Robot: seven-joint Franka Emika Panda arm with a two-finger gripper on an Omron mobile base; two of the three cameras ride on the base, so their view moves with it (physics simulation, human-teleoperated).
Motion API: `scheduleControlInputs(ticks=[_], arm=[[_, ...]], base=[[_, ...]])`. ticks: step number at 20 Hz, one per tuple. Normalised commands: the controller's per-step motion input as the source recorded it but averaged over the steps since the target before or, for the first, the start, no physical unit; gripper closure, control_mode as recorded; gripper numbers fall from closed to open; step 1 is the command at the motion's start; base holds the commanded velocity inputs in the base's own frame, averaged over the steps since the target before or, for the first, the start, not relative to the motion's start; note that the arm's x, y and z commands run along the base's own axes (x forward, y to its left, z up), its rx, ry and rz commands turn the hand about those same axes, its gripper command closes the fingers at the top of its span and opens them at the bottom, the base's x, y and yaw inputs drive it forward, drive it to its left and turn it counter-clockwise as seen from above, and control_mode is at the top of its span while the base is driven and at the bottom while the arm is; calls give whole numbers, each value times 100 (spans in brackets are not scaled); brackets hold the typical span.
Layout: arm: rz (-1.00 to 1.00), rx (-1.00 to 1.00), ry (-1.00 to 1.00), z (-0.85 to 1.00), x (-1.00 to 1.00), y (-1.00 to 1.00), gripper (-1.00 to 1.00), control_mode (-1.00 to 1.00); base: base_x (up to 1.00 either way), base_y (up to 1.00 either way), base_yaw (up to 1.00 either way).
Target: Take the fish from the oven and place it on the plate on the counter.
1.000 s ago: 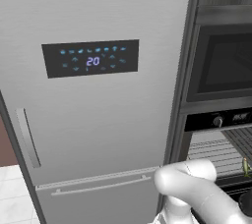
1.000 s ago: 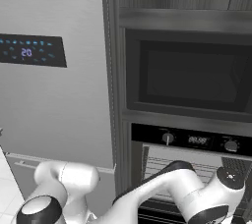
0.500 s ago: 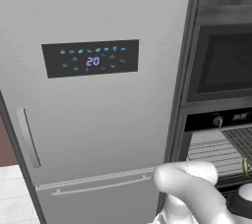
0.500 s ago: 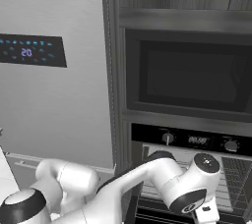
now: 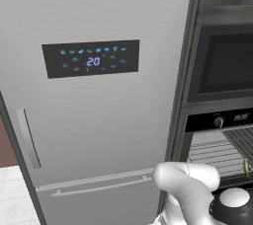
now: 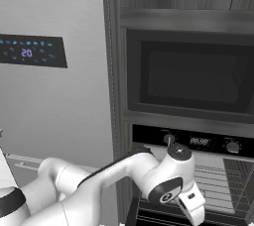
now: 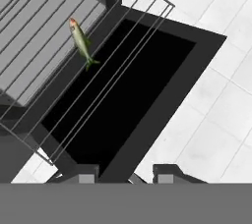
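Fish point(image 7: 80, 41) lies on the oven point(image 7: 123, 90) rack, ready for pickup. Claw point(image 7: 121, 174) hovers apart, its jaws parted, holding nothing.

Arm point(image 6: 99, 183) reaches forward, elbow bent, wrist turned down. End effector point(image 7: 123, 173) points downward, fingers point(image 7: 83, 174) apart, nothing between them.

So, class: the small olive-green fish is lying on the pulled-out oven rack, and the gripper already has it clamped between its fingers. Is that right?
Not quite. The fish does lie on the pulled-out oven rack, but the gripper isn't holding it. In the hand view its fingertips sit well apart from the fish, with nothing between them.
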Motion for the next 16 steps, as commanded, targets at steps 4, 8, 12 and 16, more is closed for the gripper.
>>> scheduleControlInputs(ticks=[4, 8, 12, 16], arm=[[36, -1, 0, 0, 43, 0, -100, -100], [36, 0, 0, 0, 52, 0, -100, -100], [34, 1, 0, -9, 61, -4, -100, -100], [29, 0, 11, -49, 50, -1, -100, -100]], base=[[0, 0, 0], [0, 0, 0], [0, 0, 0], [0, 0, 0]])
